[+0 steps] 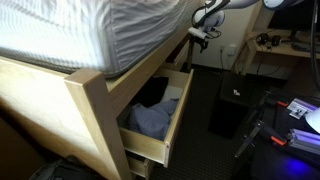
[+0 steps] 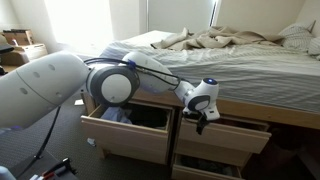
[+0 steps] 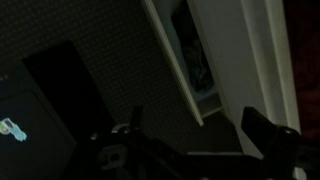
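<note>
Centre right in an exterior view: Robotiq gripper (image 2: 203,122), fingers spread wide apart, holding nothing; hangs close above front edge of pulled-out wooden drawer (image 2: 235,140). Lower left: second open drawer (image 2: 125,142), containing blue clothing (image 1: 152,120).

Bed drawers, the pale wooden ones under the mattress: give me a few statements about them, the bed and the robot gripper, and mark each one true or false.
1. The pale wooden drawer under the bed stands open. True.
2. That drawer is empty. False: blue-grey clothing lies in it.
3. The gripper holds a garment. False: in the wrist view its jaws stand apart with nothing between them.
4. A crumpled beige blanket lies on top of the bed. True.
</note>
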